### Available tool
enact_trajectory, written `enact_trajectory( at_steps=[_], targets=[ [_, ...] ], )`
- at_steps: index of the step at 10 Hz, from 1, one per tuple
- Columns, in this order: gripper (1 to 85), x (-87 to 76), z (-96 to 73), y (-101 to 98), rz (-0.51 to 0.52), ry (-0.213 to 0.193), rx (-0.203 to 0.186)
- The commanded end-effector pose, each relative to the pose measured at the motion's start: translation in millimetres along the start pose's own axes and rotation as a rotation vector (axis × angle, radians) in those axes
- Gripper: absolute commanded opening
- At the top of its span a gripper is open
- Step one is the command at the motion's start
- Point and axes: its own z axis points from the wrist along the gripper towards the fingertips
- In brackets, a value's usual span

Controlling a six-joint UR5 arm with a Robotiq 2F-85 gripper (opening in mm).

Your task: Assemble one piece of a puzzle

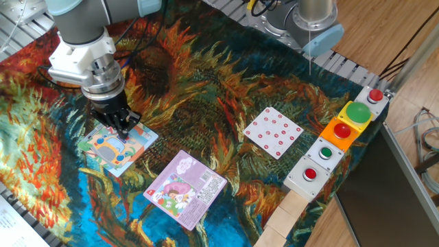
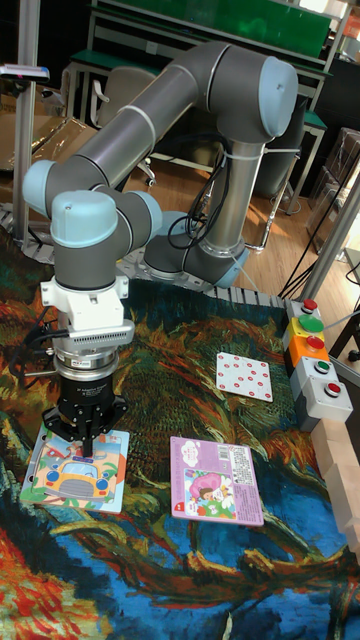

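Fixed view first — my gripper (image 1: 122, 127) points down at the far edge of the puzzle (image 1: 115, 146), which lies flat on the cloth (image 1: 206, 96) beside a pink puzzle (image 1: 185, 188). Tall view — fingers (image 2: 103, 428) look close together over the puzzle's top edge; pinching something? I cannot tell.

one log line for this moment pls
phase: piece placement | gripper: over far edge of the puzzle, jaw state unclear | purple-pink puzzle: untouched beside it | dotted card: apart
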Motion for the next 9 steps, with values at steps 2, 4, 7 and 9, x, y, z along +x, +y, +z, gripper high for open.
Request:
enact_trajectory(
  at_steps=[2, 4, 7, 9],
  targets=[
    [1.3, -0.1, -1.8, 0.4, 0.008, -0.008, -0.006],
    [1.3, 0.9, -2.1, 0.0, 0.008, -0.01, -0.005],
    [1.3, 4.1, -3.3, -0.8, 0.008, -0.009, -0.004],
    [1.3, 8.2, -3.5, -1.5, 0.006, -0.009, -0.004]
  ],
)
